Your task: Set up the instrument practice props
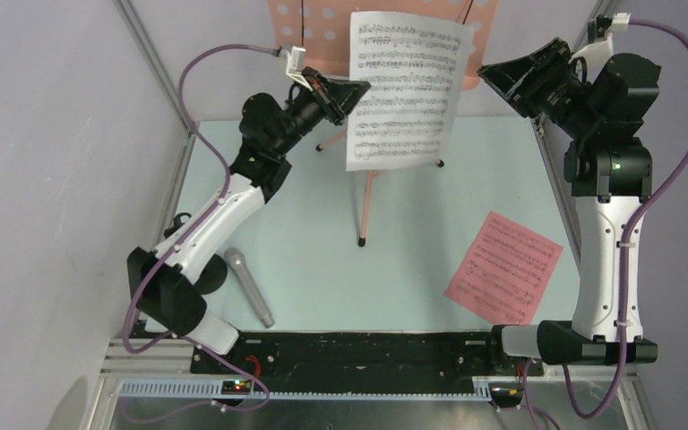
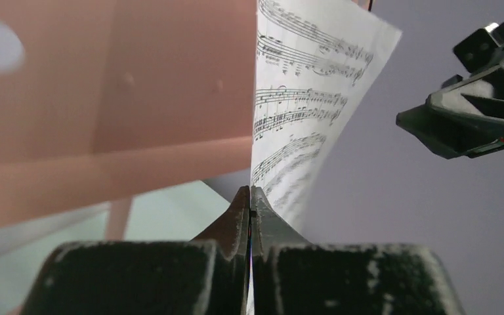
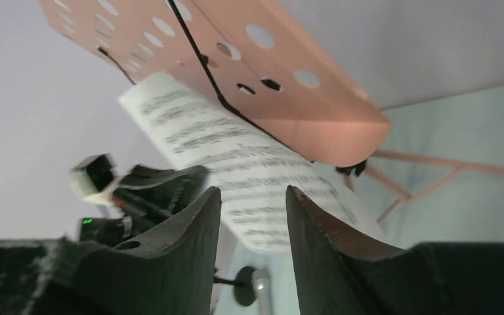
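Staves cover the white page [image 1: 408,90], which hangs upright before the stand [image 1: 282,22], long axis vertical. The left gripper [image 1: 359,88] is clenched on its left edge. The right gripper [image 1: 486,73], released, sits just off its right edge. The pink page [image 1: 504,267] lies on the tabletop [image 1: 322,233], nearer the right arm.

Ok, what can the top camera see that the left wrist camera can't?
Only the top camera: the pink page lying on the table, and the grey microphone beside the left arm. Only the left wrist camera: a close look at the left hand pinched shut on the edge of the white page. Both: the white page, the pink stand and the right hand.
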Action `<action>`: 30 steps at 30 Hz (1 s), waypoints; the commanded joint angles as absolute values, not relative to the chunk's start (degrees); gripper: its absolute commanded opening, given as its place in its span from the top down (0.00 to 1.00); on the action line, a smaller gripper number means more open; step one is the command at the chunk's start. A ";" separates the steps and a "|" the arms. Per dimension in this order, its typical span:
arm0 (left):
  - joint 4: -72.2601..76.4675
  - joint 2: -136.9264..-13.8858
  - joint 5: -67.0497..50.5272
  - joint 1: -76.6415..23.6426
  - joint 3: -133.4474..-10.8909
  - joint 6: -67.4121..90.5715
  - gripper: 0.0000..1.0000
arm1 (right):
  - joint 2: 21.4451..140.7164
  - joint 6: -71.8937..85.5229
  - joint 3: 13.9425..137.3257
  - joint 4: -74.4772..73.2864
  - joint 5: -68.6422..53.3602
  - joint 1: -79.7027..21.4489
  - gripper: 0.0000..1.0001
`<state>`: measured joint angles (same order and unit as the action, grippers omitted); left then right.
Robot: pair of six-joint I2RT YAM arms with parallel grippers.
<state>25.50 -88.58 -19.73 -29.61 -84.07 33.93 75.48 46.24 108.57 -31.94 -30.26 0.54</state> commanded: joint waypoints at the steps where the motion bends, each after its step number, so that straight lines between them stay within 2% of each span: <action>1: 18.34 -82.20 -14.88 -29.35 -90.00 18.33 1.00 | 75.93 35.43 112.43 -35.41 -22.28 -0.74 0.54; 13: 14.58 -84.64 -6.80 -29.52 -101.91 16.83 1.00 | 77.85 24.74 110.66 -20.77 -15.96 -9.45 0.55; 21: 12.78 -93.00 -12.64 -30.06 -115.71 15.14 1.00 | 79.86 20.36 111.19 -16.60 -13.50 -11.90 0.59; 30: 12.39 -99.46 -13.78 -29.97 -123.43 10.76 1.00 | 85.75 17.90 116.39 -15.30 -11.39 -14.18 0.66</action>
